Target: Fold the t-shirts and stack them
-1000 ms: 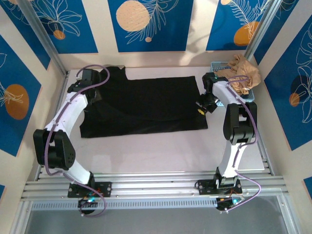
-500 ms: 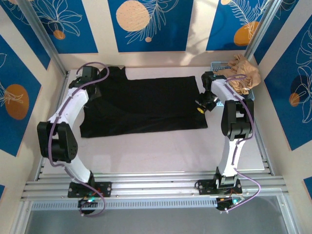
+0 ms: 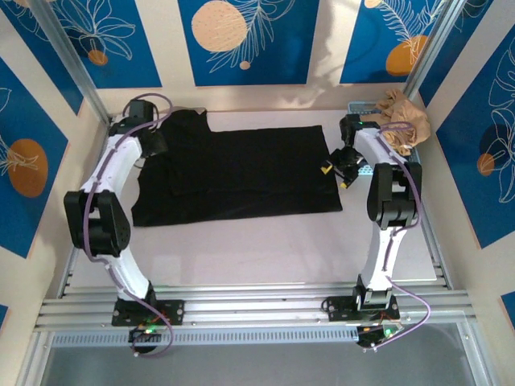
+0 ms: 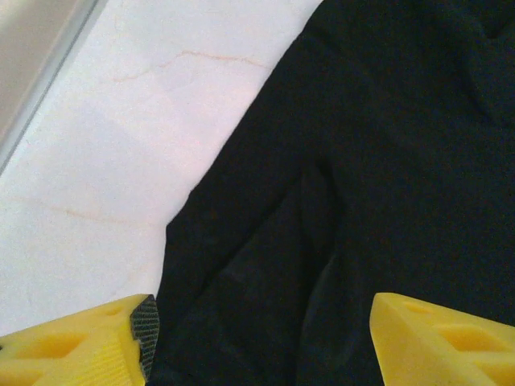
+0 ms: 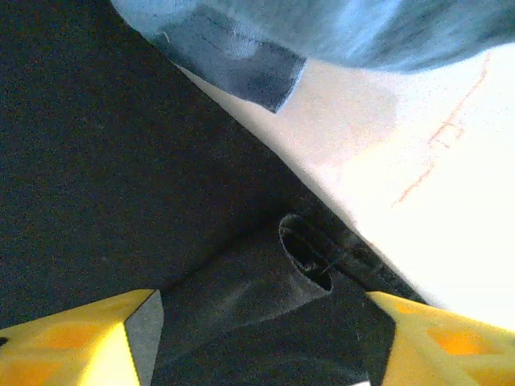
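Observation:
A large plain black t-shirt point(image 3: 241, 173) lies spread flat across the back half of the table, no print showing. My left gripper point(image 3: 153, 146) hangs over the shirt's back left part, by the sleeve. In the left wrist view it point(image 4: 265, 342) is open, with rumpled black cloth point(image 4: 362, 161) under the gap between its yellow fingers point(image 4: 438, 338). My right gripper point(image 3: 339, 166) sits at the shirt's right edge. It point(image 5: 265, 334) is open too, above a puckered fold of black cloth point(image 5: 302, 253), and holds nothing.
A blue basket point(image 3: 360, 107) at the back right holds crumpled tan cloth point(image 3: 402, 121). A piece of blue cloth point(image 5: 322, 32) lies just beyond the shirt's right edge. Bare white tabletop point(image 3: 241, 249) stretches in front of the shirt. Walls close in at left, back and right.
My left arm has moved slightly back, its gripper still over the shirt's back left part. My right gripper has shifted slightly back along the right edge. The shirt has not moved.

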